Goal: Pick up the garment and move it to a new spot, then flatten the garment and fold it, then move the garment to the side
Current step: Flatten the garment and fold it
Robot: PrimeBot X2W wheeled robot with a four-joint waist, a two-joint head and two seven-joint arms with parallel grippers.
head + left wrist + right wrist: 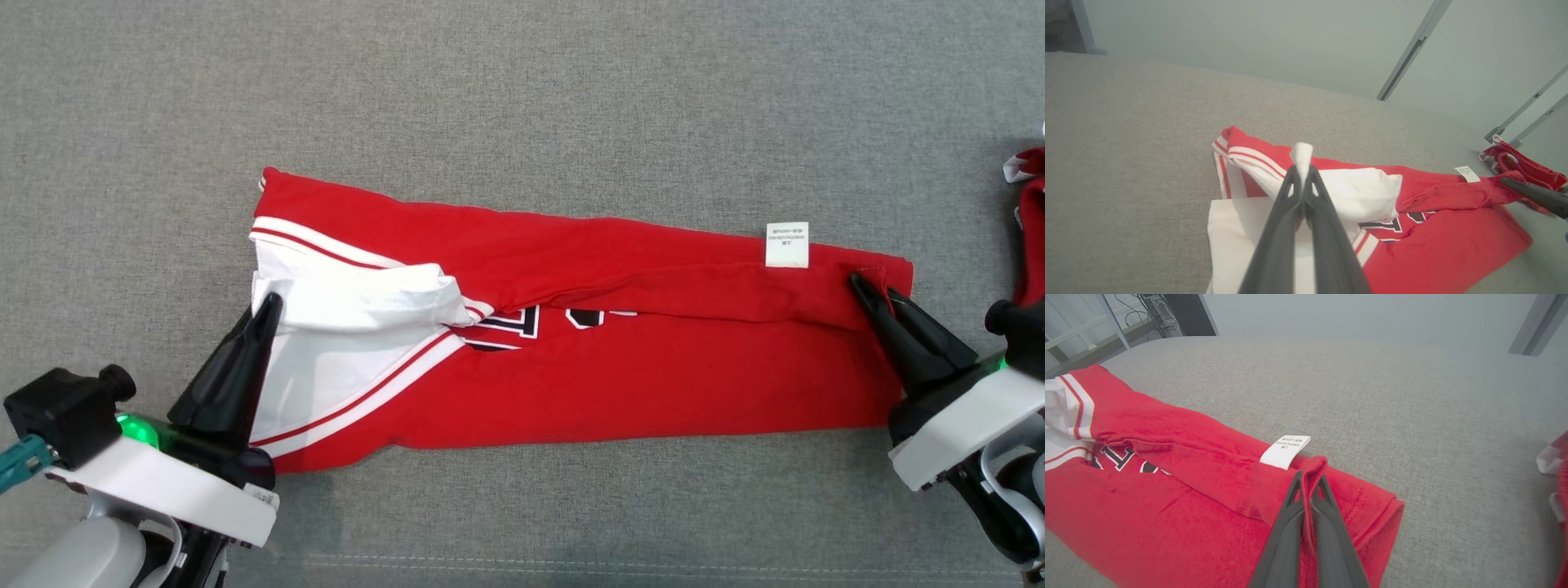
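**Head view.** The garment [620, 384], red with white panels and striped trim, lies folded into a long band on the grey fabric surface [522, 98]. Its white label [787, 244] sits on the far edge, near the band's right end. The right gripper [865, 287] is just beside the label, on its near right side. Its fingers are pressed together on a red fold of cloth. The left gripper [269, 304] is at the end of the band opposite the label, with its fingers closed on the white panel. A second red item [1030, 220] lies apart from the label, further to the right.

**Left wrist view.** The left gripper [1302, 168] pinches a raised tuft of white cloth, which protrudes past the fingertips. The label [1468, 174] is at the far end of the garment [1437, 245]. The right gripper [1508, 182] is just beyond the label, holding the red corner. The second red item [1523, 163] lies behind it.

**Right wrist view.** The right gripper [1310, 476] pinches a raised red fold directly next to the label [1285, 451], with cloth visible between the fingers. The garment [1167, 514] extends away from the label to the white panel. The second red item [1560, 473] lies on the label's other side, well apart.
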